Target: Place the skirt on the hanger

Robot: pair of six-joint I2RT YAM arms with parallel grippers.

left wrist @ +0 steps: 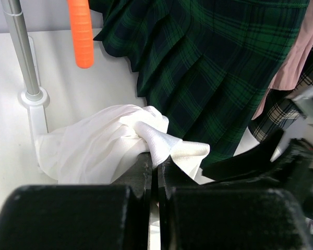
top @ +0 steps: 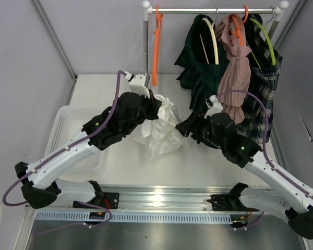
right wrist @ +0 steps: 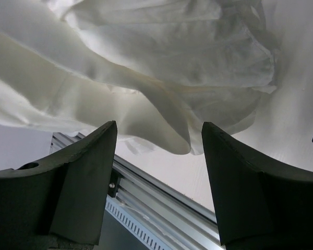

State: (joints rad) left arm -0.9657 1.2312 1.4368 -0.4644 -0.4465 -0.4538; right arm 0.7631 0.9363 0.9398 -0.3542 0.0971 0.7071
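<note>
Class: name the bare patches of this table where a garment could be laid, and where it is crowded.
Bare: white tabletop between the crumpled white skirt and the front metal rail; also behind the white plastic basket. Crowded: beneath the hanging plaid skirts.

**White skirt** (top: 159,130): hanging bunched from the left gripper, above the centre of the white table (top: 109,86).
**Left gripper** (top: 157,107): at the skirt's 11 o'clock edge, closed on the cloth.
**Right gripper** (top: 184,126): just beside the skirt at 3 o'clock.
**Garment rail** (top: 214,10): spans 12 to 1 o'clock.
**Orange hanger** (top: 156,47): at the rail's 9 o'clock end, apart from the garments.
**Hung garments**, 1 o'clock: dark green plaid skirt (top: 198,67), pink garment (top: 236,73), lighter plaid skirt (top: 261,99).
**White basket** (top: 56,130): 9 o'clock.
</note>
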